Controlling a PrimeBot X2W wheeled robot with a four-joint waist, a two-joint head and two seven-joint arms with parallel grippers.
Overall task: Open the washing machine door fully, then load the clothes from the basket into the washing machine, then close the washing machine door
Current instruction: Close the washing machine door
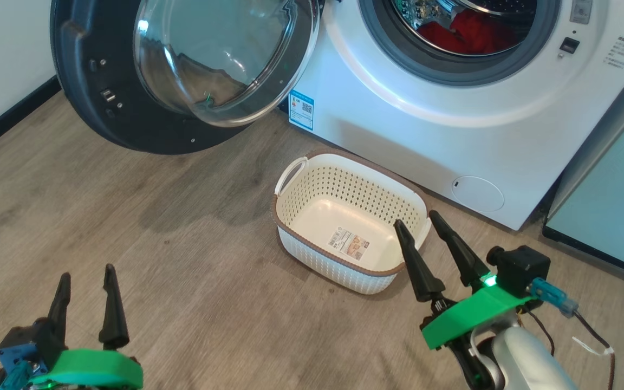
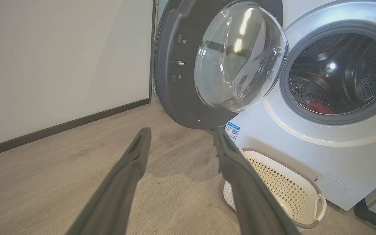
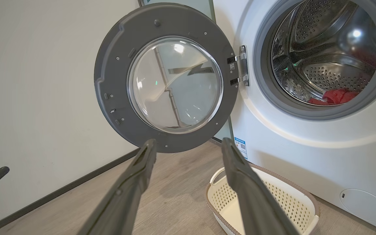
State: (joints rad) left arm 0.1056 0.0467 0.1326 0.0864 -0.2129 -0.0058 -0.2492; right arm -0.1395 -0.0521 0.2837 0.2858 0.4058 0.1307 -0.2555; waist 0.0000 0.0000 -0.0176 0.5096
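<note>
Washing machine door (image 1: 193, 70), upper left, is seen swung wide; judged rigid and heavy, best pushed at its black rim. Red clothes (image 1: 472, 32) lie in the drum, upper right; basket (image 1: 339, 187) empty below. Left gripper (image 1: 87, 272) and right gripper (image 1: 416, 218) are spread wide, holding nothing.
</note>
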